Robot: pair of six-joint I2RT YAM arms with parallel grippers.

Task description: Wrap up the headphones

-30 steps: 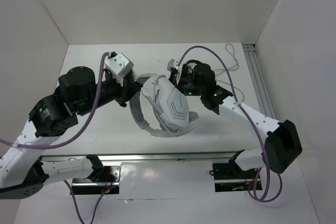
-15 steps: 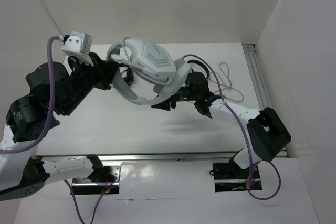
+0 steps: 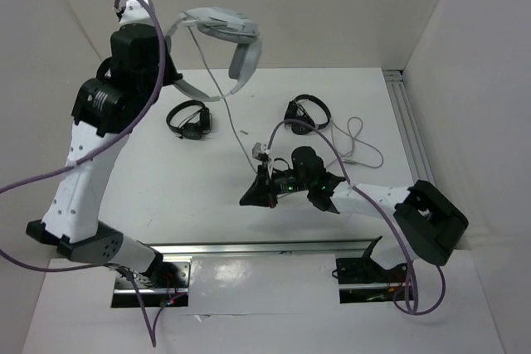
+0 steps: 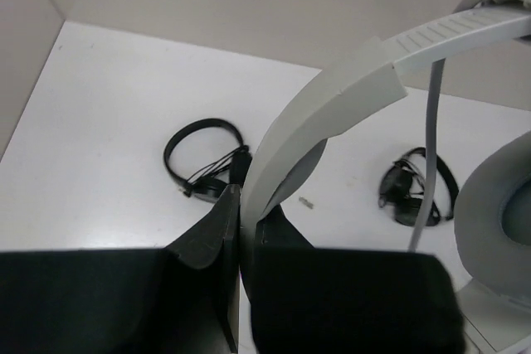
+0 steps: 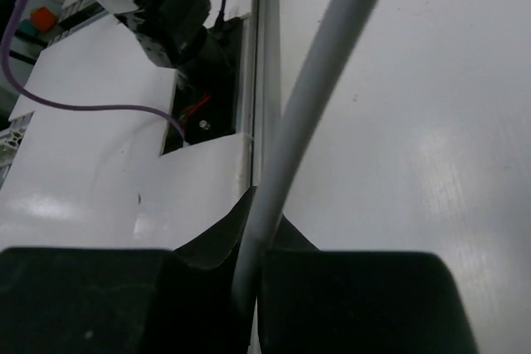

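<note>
**Left arm.** The left arm is raised high above the table (image 3: pixel 166 180). The left gripper (image 4: pixel 241 209) has its 2 fingers pressed together on the wide headband (image 4: pixel 332 105) of the headphones (image 3: pixel 217 21), pinching the band edge-on. The headphones hang in the air near the rear wall, clear of the table surface. In the left wrist view, 1 grey ear pad (image 4: pixel 498 196) shows at the right edge, below the band.

**Right arm.** The right arm reaches low across the table towards the left. The right gripper (image 5: pixel 253 242) is closed on the thin grey cable (image 5: pixel 314 97). In the right wrist view the cable enters between the 2 fingers and runs up and away to the upper right. In the top view the cable descends from the lifted headphones in a near-straight line to the right gripper. A further length of thin cable (image 3: pixel 358 137) lies in loose loops on the table on the right side, close to the right arm's forearm.

**Other items.** 2 smaller black headphones lie flat on the table, well apart from each other: 1 (image 3: pixel 189 118) under the raised left arm, 1 (image 3: pixel 307 112) just behind the right arm. An aluminium rail (image 3: pixel 249 248) runs along the near edge of the table.
</note>
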